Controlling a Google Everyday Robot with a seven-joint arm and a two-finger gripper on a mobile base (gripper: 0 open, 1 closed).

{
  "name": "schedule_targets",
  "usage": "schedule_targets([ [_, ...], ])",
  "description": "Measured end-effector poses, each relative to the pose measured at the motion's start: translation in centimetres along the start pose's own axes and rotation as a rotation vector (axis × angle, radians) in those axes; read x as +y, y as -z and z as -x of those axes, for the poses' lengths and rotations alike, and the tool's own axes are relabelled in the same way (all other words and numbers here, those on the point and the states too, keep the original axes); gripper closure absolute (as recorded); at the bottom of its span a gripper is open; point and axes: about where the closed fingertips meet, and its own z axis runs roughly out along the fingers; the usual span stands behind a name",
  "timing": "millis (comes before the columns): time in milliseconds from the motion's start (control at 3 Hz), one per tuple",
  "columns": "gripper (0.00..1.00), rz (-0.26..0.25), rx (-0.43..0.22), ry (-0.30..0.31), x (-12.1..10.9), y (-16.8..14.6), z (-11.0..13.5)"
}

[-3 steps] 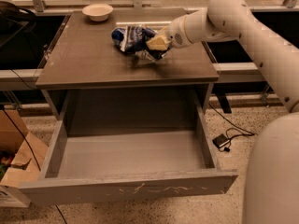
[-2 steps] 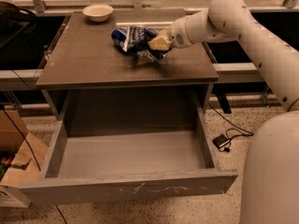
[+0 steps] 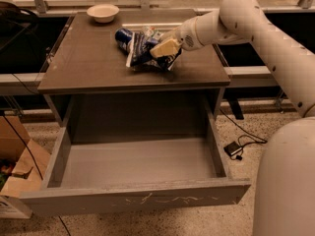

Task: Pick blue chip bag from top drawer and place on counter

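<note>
The blue chip bag (image 3: 141,52) lies crumpled on the counter (image 3: 93,68), right of its middle, with white edges showing. My gripper (image 3: 163,48) reaches in from the right and is opening at the bag's right end, low over the counter top. The top drawer (image 3: 133,196) is pulled fully open below the counter. Its grey inside holds nothing that I can see, and its front panel is scratched.
A blue soda can (image 3: 123,35) lies on the counter just behind and left of the bag. A pale bowl (image 3: 103,12) stands at the counter's back left. A cardboard box (image 3: 15,173) sits on the floor at left. A cable and plug (image 3: 235,149) lie on the floor at right.
</note>
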Motion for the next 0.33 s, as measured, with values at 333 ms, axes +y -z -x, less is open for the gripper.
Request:
schedule_targets([
  [333, 0.0, 0.0, 0.0, 0.0, 0.0, 0.0, 0.0],
])
